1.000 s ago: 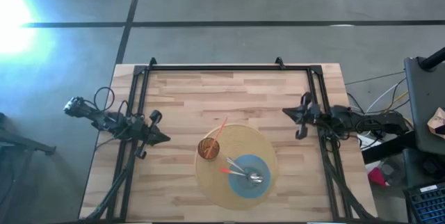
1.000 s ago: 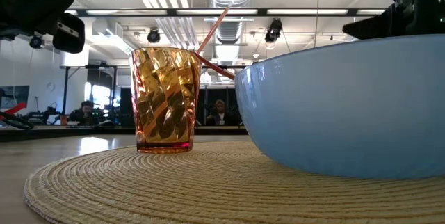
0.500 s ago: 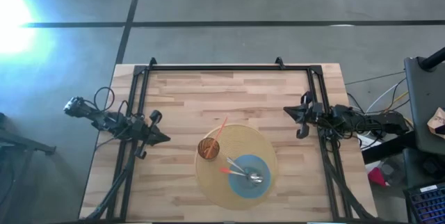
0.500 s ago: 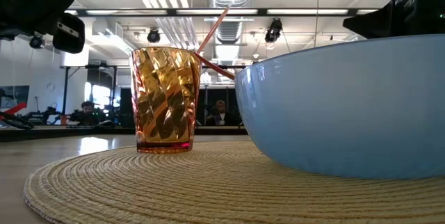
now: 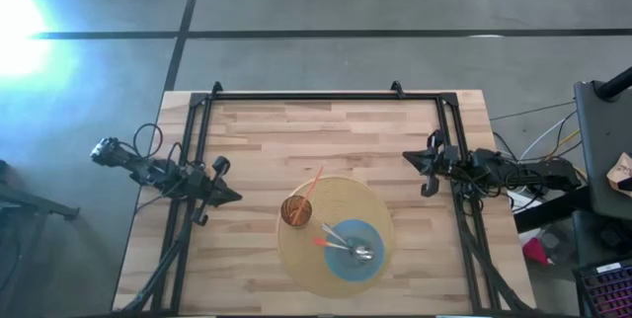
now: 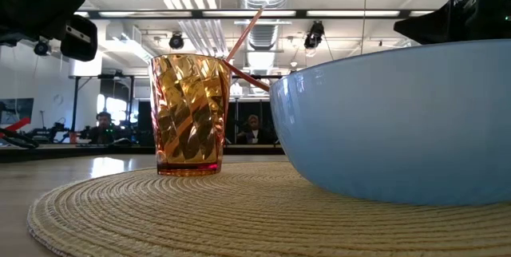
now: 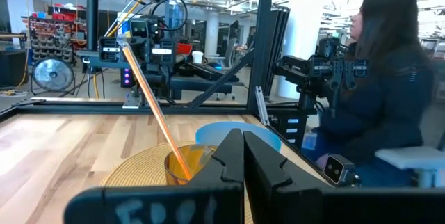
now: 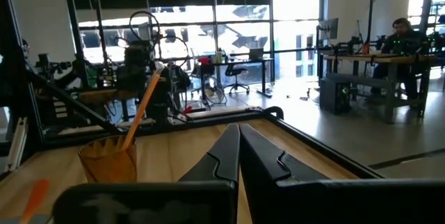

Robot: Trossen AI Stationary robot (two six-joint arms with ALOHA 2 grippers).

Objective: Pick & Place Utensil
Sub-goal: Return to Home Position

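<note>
An amber ribbed cup [image 5: 296, 210] stands on a round woven placemat [image 5: 336, 199], and an orange-handled utensil [image 5: 312, 187] leans in it against its rim. Beside the cup a blue bowl [image 5: 367, 234] holds a silver spoon [image 5: 360, 252] and another orange-handled utensil [image 5: 322, 243]. My left gripper [image 5: 235, 198] is shut and holds nothing, hanging above the table left of the mat. My right gripper [image 5: 405, 158] is also shut and holds nothing, off to the mat's far right. The left wrist view shows the cup [image 7: 186, 165] and the bowl [image 7: 240, 132] ahead.
A black frame [image 5: 306, 95] runs along the table's far, left and right sides. Bare wood lies between the mat and the far rail. A person [image 7: 389, 92] sits beyond the table's right side, and other people [image 6: 102, 126] sit at desks in the room behind.
</note>
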